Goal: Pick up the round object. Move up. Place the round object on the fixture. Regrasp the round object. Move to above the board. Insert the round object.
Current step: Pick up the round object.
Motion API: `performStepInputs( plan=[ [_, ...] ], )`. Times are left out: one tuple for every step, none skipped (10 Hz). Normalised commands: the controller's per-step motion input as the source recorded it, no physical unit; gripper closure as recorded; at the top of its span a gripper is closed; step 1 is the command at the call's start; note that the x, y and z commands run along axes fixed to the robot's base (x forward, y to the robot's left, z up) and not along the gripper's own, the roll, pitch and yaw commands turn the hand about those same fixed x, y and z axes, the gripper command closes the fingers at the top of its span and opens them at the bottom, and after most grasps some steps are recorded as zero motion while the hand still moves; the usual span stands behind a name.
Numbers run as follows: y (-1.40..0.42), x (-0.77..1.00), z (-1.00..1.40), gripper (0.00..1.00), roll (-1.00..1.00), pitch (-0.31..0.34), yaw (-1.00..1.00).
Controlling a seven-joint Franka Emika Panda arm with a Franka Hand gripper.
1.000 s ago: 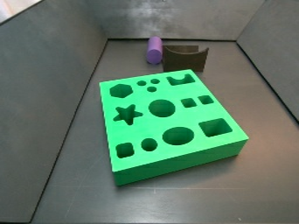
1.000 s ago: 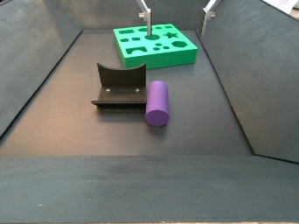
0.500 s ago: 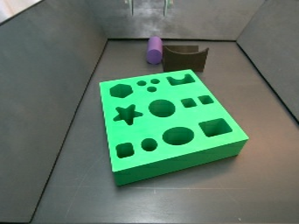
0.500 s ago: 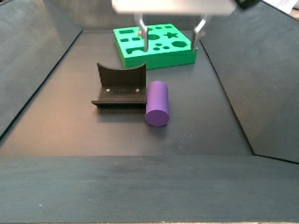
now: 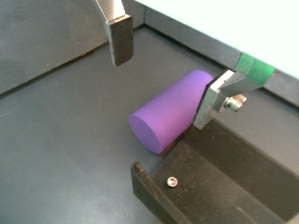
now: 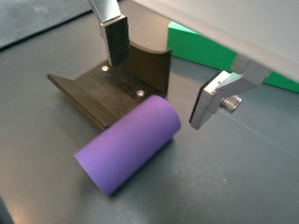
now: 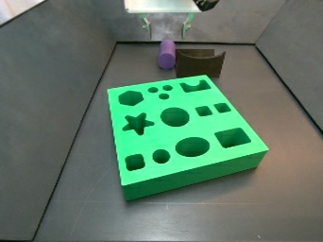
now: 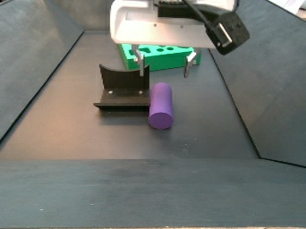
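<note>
Down has come the pincer [image 8: 165, 71], fingers wide apart, above the round object [image 8: 162, 105]. It lies flat beside the fixture [image 8: 122, 88], one end toward the board [image 8: 174, 59].

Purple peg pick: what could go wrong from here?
1. The tool is open above the purple peg, which lies on its side on the floor; on closing, uneven finger contact may roll the round peg away.
2. The fixture sits close beside the peg; a finger coming down on that side may clip it.
</note>
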Motion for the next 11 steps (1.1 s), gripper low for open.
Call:
performStepInputs(
  plan=[
    [0.0, -0.06, -0.48, 0.0, 0.0, -0.106, 0.0],
    [-0.01, -0.07, -0.54, 0.0, 0.01, -0.124, 0.0],
    [0.0, -0.1, -0.67, 0.0, 0.07, -0.119, 0.0],
    [0.0, -0.25, -0.82, 0.0, 0.17, -0.094, 0.0],
    [0.0, -0.27, -0.83, 0.0, 0.17, -0.094, 0.0],
    [0.0, -0.32, -0.81, 0.0, 0.18, -0.09, 0.01],
    [0.0, -0.43, -0.8, 0.0, 0.21, -0.091, 0.03],
    [0.01, -0.42, -0.79, 0.0, 0.19, -0.089, 0.03],
    [0.01, -0.16, -0.77, 0.0, 0.18, -0.044, 0.01],
    [0.17, 0.25, -0.59, 0.0, 0.1, 0.107, -0.13],
    [0.13, 0.33, -0.41, 0.0, 0.01, 0.129, -0.4]
  ],
)
